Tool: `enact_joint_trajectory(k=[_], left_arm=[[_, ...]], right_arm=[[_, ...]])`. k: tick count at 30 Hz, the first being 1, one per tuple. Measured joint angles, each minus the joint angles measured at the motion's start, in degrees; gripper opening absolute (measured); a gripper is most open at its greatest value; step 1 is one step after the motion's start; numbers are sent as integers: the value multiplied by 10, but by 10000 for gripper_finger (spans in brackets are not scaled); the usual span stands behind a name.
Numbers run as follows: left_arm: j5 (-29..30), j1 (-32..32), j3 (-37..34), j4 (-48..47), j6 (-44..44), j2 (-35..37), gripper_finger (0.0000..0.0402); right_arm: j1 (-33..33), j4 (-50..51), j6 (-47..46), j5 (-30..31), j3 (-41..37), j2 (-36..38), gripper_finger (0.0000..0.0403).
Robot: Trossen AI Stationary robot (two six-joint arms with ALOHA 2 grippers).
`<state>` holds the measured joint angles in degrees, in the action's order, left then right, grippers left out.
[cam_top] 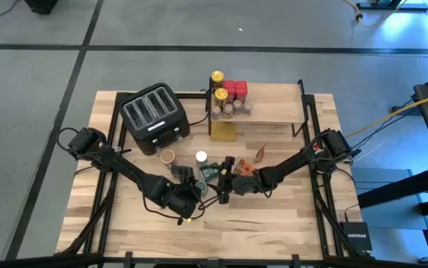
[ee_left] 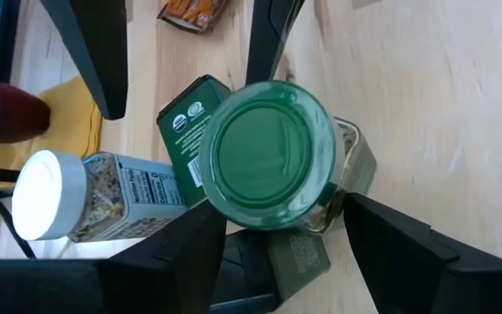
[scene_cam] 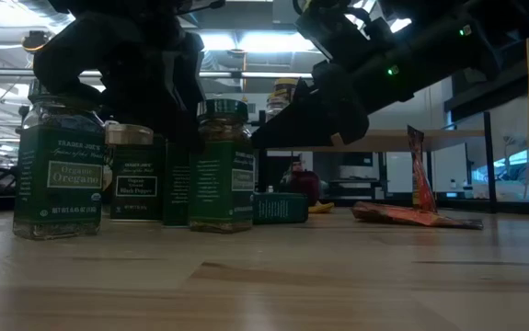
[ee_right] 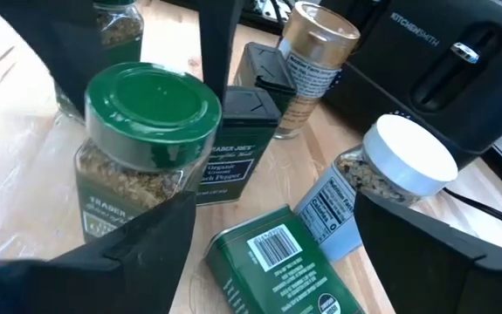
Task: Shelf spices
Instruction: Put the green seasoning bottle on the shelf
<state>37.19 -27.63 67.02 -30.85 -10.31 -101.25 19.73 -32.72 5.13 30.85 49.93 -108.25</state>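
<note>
Loose spices stand mid-table. A green-lidded jar (ee_left: 272,157) stands upright between the fingers of my open left gripper (ee_left: 285,209), which reaches down at a slant from the near left. Beside it are a dark green pepper tin (ee_right: 233,157), a tan-lidded jar (ee_right: 316,52), a green tin (ee_right: 277,262) lying flat and a white-lidded jar (ee_right: 390,166) standing upright. My right gripper (ee_right: 277,209) is open just right of the cluster, facing the flat tin. The shelf (cam_top: 273,108) at the far edge bears yellow-lidded (cam_top: 220,93) and red-lidded (cam_top: 234,89) spices. My left gripper's fingers (ee_left: 189,244) stand close on either side of the green-lidded jar, below its lid (ee_left: 320,201), slanting down from the near left. I cannot tell whether they touch the jar. The jar stands upright on the table.
The black toaster (cam_top: 154,115) sits at the far left beside the shelf. An oregano jar (scene_cam: 62,165) stands near the front. Orange foil packets (cam_top: 260,152) lie right of the cluster, and a yellow cloth (cam_top: 225,132) lies under the shelf. Bare wood lies toward the near edge.
</note>
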Motion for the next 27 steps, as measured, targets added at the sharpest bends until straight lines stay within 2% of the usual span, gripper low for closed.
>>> enact_joint_trajectory(k=[17,27], left_arm=[[10,4,0,-17,-17,0,224],[8,4,0,-15,-20,0,224]], right_arm=[[13,48,9,-39,6,11,319],[18,99,1,-43,18,29,319]])
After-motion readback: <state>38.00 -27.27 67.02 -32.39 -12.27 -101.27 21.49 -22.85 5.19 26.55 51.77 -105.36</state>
